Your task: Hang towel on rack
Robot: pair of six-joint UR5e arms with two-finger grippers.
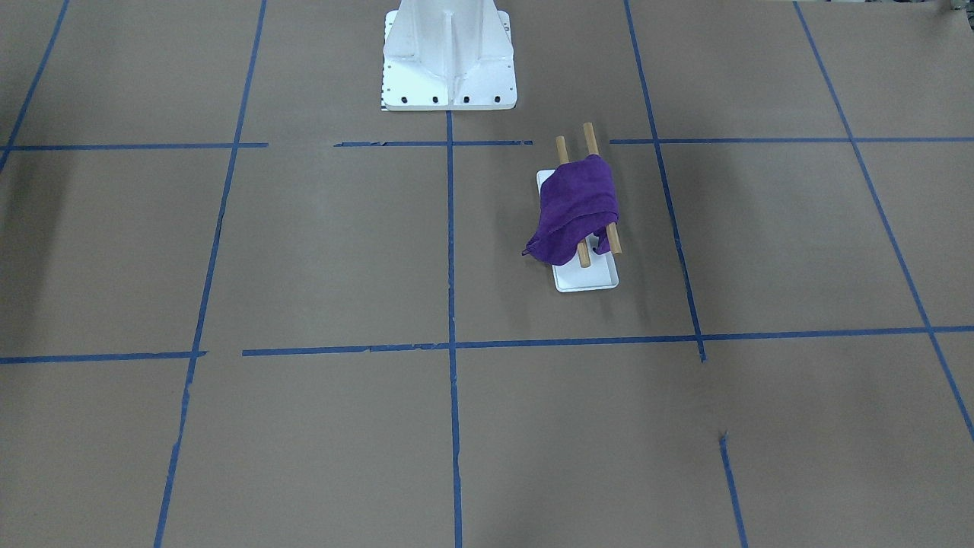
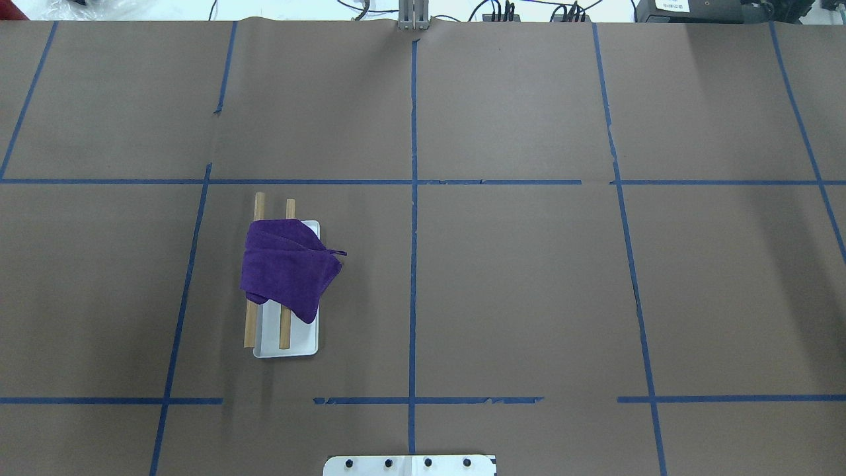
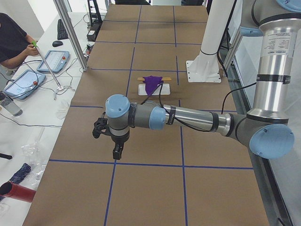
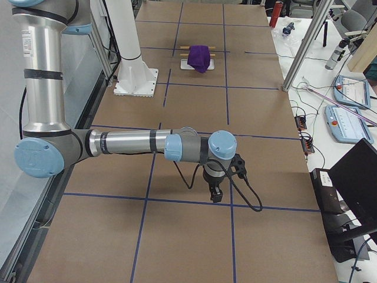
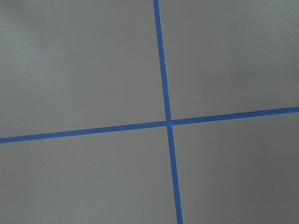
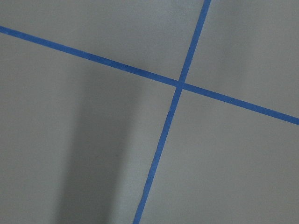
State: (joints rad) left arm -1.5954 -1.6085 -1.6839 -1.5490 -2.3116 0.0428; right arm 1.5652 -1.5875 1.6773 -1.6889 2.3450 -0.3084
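Note:
The deep-purple towel [image 2: 285, 272] lies draped over both wooden rods of the rack [image 2: 251, 334], one corner hanging to the side with its loop tag. It also shows in the front-facing view, towel [image 1: 577, 205] on rack [image 1: 586, 278], and small in the side views [image 3: 152, 84] [image 4: 199, 56]. My left gripper [image 3: 116, 151] shows only in the left side view, far from the rack at the table's end. My right gripper [image 4: 215, 195] shows only in the right side view, at the opposite end. I cannot tell whether either is open or shut. Both wrist views show only bare table.
The big white bolted pedestal [image 1: 447, 57] stands at the robot's base, also at the overhead view's bottom edge [image 2: 410, 465]. Blue tape lines grid the brown table. An operator [image 3: 11, 37], tablets and cables lie beyond the table's far side.

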